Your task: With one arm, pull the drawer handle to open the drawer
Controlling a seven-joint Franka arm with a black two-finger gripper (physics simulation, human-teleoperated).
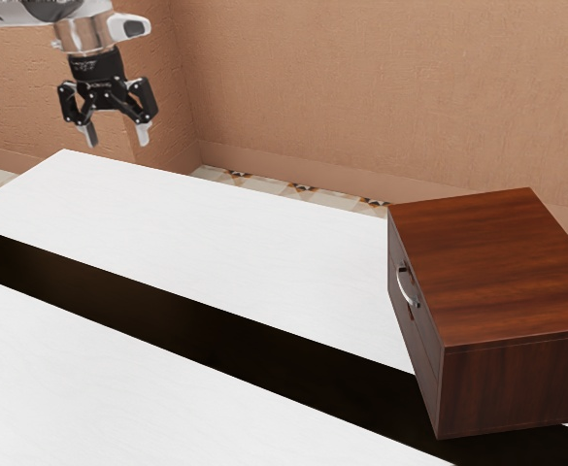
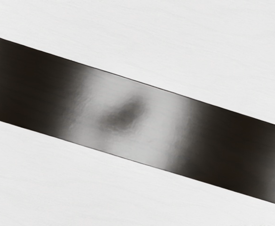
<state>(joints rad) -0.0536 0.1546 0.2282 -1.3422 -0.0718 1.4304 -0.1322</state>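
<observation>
Two fingers [image 1: 143, 130] spread wide, gripper [image 1: 116, 134] mid-air (well apart from the drawer handle [image 1: 407, 287]).

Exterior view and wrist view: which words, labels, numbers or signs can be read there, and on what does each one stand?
No text can be read.
Gripper: a small pale marking on its black body, too small to read.
Wooden drawer cabinet, its handle and the white table: no writing.
</observation>
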